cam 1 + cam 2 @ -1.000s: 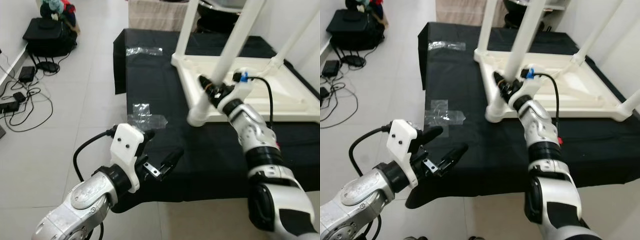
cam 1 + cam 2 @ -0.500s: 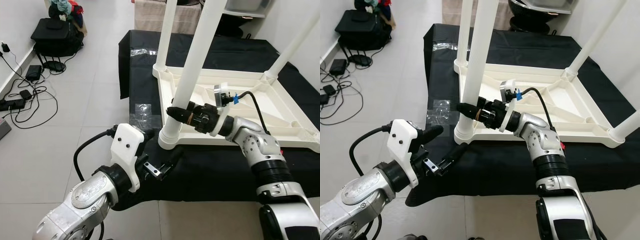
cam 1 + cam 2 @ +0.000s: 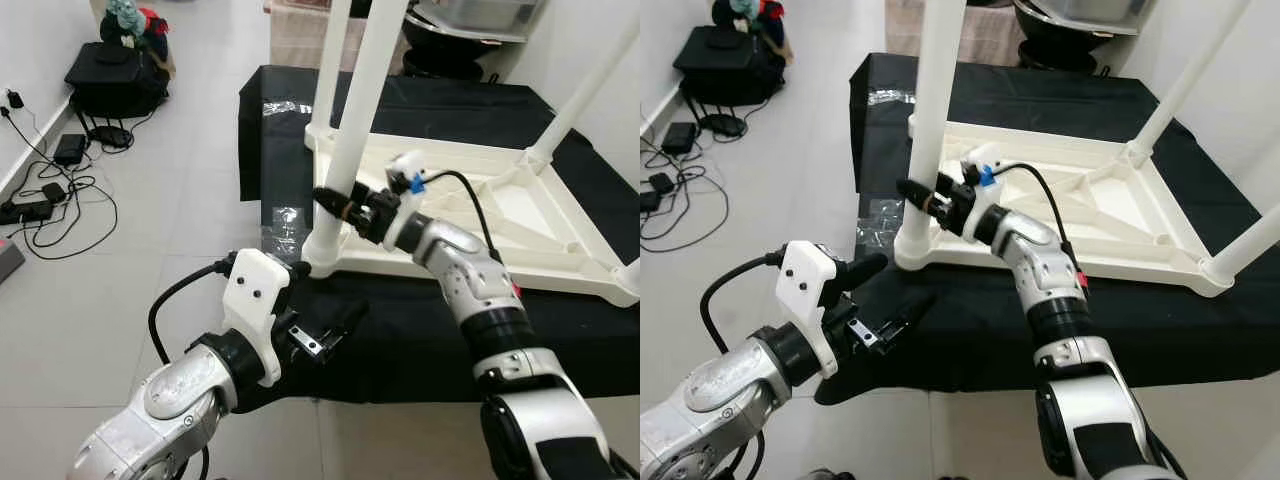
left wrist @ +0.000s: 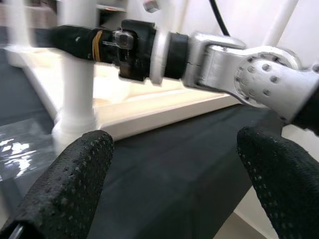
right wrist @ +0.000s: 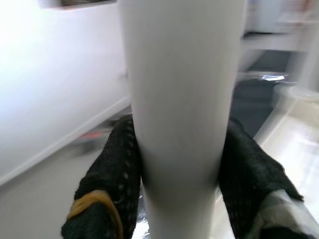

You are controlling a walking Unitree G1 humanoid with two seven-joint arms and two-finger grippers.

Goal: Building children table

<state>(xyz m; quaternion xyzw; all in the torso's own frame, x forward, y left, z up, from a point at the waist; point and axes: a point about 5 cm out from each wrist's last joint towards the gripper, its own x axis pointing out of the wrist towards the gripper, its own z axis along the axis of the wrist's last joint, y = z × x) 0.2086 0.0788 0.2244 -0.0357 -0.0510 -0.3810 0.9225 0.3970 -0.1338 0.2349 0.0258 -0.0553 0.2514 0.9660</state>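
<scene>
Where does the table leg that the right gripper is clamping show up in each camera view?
Left eye view: the white leg rises from the upturned table's near left corner, upper centre.
Right eye view: the same leg, left of centre.
Left wrist view: its lower part, beyond the open left gripper.
Right wrist view: close up, between the fingers.
Shared landmark: the right gripper shut on it.

Pale grey floor tiles (image 3: 170, 210) reflect soft daylight beside a white wall (image 3: 30, 60). A black cloth (image 3: 420, 330) lies spread over a low platform. Near the wall, a black bag (image 3: 110, 75) sits behind tangled black cables (image 3: 60, 200) and power adapters (image 3: 68, 148). Clear plastic wrapping (image 3: 283, 217) rests on the cloth's edge.
</scene>
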